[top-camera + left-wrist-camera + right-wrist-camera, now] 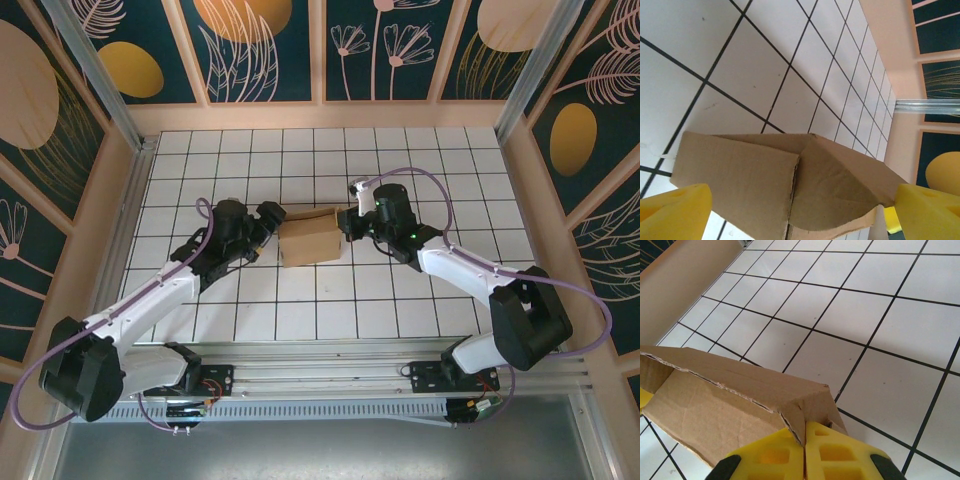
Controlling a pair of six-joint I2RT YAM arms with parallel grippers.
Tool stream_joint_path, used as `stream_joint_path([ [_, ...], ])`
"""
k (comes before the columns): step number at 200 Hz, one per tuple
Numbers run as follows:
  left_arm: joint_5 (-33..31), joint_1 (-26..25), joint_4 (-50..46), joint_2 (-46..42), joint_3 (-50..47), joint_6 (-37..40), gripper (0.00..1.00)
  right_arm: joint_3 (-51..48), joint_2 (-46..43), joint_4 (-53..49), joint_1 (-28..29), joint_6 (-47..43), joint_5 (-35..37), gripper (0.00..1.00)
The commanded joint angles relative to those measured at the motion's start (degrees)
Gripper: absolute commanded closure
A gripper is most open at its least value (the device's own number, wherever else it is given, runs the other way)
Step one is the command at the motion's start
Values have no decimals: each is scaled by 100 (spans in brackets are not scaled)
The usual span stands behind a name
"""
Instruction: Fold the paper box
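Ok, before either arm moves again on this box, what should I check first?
1. Right gripper clamped on the paper box: ok, its fingers are shut with a cardboard edge between them.
2. Left gripper placed around the box: ok, its fingers are wide apart with the box end between them.
3. Left fingers actually pressing the cardboard: cannot tell.
4. End flaps folded shut: not ok, they are only partly folded, with a seam gaping between them.
5. Cardboard undamaged: cannot tell, one top edge looks ragged in the right wrist view.
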Motion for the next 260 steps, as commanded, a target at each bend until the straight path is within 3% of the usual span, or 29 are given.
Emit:
stream_joint_path([
  [1, 238, -13, 562, 98, -141, -427, 8, -253, 95, -838, 142, -79, -20, 91],
  [27, 361, -15, 826, 121, -315, -672, 11, -249, 104, -849, 147, -91, -13, 91],
  [73, 410, -11, 810, -58, -710, -1136, 26, -208, 116, -904, 172, -66, -10, 91],
  [109, 387, -15, 827, -47, -846, -1221, 38, -202, -48, -930, 176, 55, -128, 83],
  [136, 425, -15, 810, 27, -829, -1162, 39, -224, -261, -925, 170, 127, -314, 68],
  [195, 326, -15, 647, 28, -771, -1047, 40, -384, -841, -972, 60, 338, -535, 44],
  [260, 335, -12, 634, 83, -715, -859, 39, -94, -1273, -798, -694, 1742, -1325, 42],
])
